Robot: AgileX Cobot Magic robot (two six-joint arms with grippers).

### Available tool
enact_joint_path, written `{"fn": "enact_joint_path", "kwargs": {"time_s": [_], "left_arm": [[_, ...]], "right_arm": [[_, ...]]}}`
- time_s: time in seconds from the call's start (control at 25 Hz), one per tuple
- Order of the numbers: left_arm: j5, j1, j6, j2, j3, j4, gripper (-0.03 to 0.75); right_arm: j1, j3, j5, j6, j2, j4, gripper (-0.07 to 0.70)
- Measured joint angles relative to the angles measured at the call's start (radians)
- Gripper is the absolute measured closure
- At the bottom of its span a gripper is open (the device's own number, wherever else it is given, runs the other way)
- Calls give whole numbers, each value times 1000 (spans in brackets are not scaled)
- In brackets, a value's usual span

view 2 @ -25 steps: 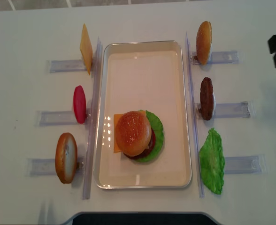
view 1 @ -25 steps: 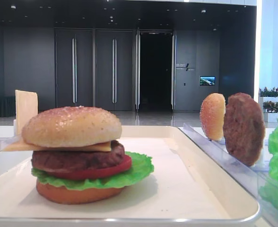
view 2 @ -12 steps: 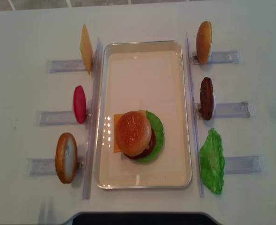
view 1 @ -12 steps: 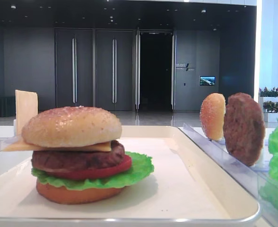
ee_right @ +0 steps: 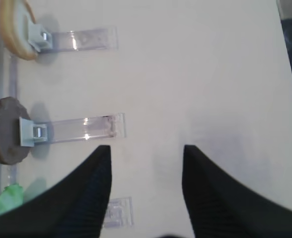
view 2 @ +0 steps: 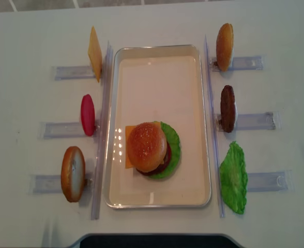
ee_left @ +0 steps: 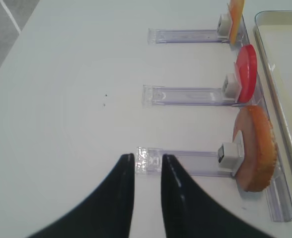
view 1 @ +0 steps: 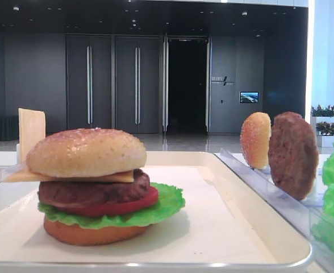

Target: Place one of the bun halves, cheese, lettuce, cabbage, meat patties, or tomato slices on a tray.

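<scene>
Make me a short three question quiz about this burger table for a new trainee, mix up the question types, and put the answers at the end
1. True or false: the stacked burger stands on the tray.
2. Which item stands in the middle rack on the right side of the overhead view? A) tomato slice B) meat patty C) cheese
3. Fill in: in the wrist view, the right gripper has its jaws ____ over bare table, holding nothing.

Key:
1. True.
2. B, the meat patty.
3. Open, while the left gripper is partly open and empty.

Both grippers: black tapered jaws; right gripper [ee_right: 146,151] ribbed inner faces; left gripper [ee_left: 147,159] smooth, matte.
</scene>
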Motion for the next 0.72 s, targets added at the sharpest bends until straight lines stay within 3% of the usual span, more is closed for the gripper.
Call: {"fn": "enact_joint_path", "kwargs": {"time_s": [0.24, 0.56, 0.72], "left_arm": [[0, 0, 0, 0, 0, 0, 574], [0, 0, 0, 0, 0, 1, 575], [0, 0, 0, 0, 0, 1, 575]], "right_arm": [[78, 201, -27, 0, -348, -5, 283], [81, 506, -30, 1, -788, -7, 284], [81, 547, -16, 1, -991, -8, 284]]}}
